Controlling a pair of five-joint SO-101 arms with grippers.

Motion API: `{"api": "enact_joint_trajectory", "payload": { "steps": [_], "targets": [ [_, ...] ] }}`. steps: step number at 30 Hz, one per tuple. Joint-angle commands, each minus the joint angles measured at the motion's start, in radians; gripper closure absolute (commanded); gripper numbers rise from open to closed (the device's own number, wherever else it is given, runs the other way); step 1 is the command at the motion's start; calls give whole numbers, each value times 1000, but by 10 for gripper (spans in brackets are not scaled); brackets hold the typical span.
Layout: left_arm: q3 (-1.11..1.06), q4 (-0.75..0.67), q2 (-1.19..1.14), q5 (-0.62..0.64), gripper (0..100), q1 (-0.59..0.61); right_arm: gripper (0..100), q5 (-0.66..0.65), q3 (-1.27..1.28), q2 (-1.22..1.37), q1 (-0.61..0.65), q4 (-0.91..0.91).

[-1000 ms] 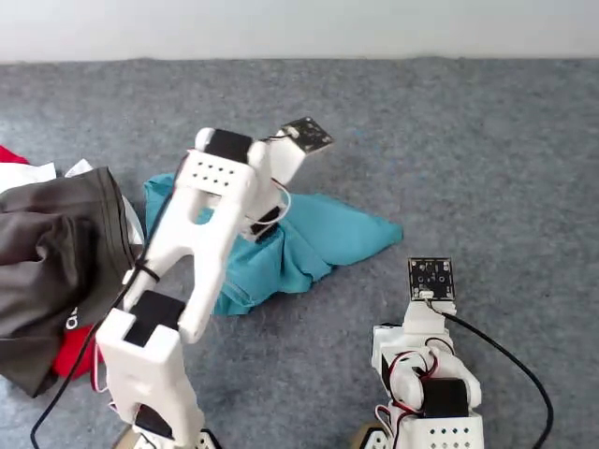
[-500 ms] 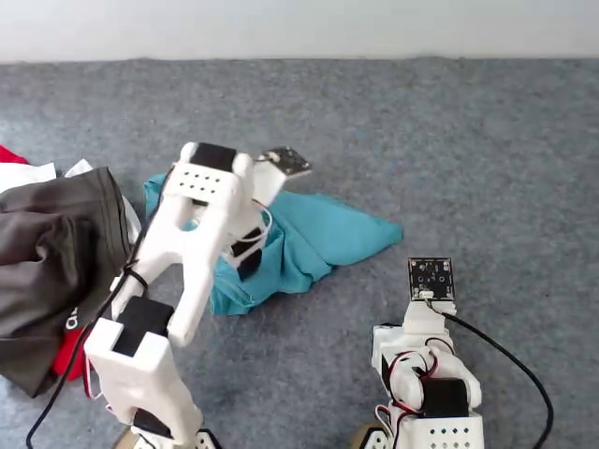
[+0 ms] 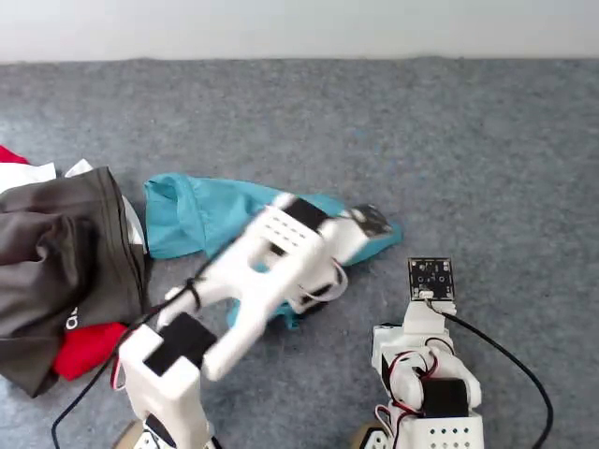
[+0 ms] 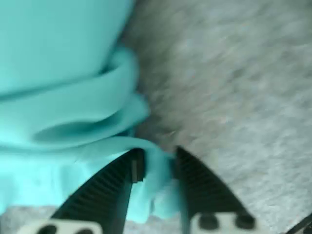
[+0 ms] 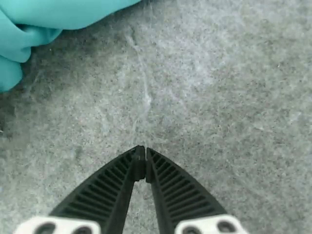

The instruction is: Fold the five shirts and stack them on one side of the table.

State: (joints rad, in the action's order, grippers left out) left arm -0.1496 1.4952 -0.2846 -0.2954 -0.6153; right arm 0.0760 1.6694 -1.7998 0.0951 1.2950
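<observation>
A teal shirt (image 3: 201, 217) lies crumpled on the grey carpet in the middle of the table. My left arm stretches over it in the high view, its gripper (image 3: 318, 292) low at the shirt's near right edge. In the left wrist view the left gripper (image 4: 155, 165) is shut on a fold of the teal shirt (image 4: 63, 73). My right gripper (image 5: 145, 165) is shut on nothing, hovering over bare carpet, with the teal shirt (image 5: 29, 24) at the far corner. The right arm (image 3: 426, 374) rests folded at the near right.
A heap of shirts lies at the left edge: a dark grey one (image 3: 56, 253) on top, red (image 3: 84, 348) and white (image 3: 28, 173) beneath. Open grey carpet (image 3: 468, 150) spreads across the back and right.
My left arm has swung from the middle of the teal shirt down and to the right, dragging cloth with it. The shirt's left half now lies uncovered. The right arm has kept still.
</observation>
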Motion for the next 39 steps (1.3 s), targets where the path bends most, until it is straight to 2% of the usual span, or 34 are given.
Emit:
{"api": "enact_joint_trajectory", "payload": {
  "steps": [1, 7, 14, 19, 22, 27, 32, 39],
  "targets": [
    [4, -12, 54, 11, 968, -60, 990, -8, 14, -4, 1, 7],
    [19, 11, 63, 25, 959, -69, 990, -8, 14, -4, 1, 7],
    [171, 141, 63, 95, 826, -71, 990, -8, 14, -4, 1, 7],
    [326, 256, 63, 97, 823, -69, 990, -8, 14, -4, 1, 7],
    [328, 261, 92, 107, 823, -18, 990, -8, 14, -4, 1, 7],
    [145, 259, 252, 34, 820, 81, 990, -8, 14, -4, 1, 7],
    [-102, 252, 430, -28, 819, 117, 990, -8, 14, -4, 1, 7],
    [-406, 32, 502, -52, 796, 115, 990, -8, 14, -4, 1, 7]
  ]
}}
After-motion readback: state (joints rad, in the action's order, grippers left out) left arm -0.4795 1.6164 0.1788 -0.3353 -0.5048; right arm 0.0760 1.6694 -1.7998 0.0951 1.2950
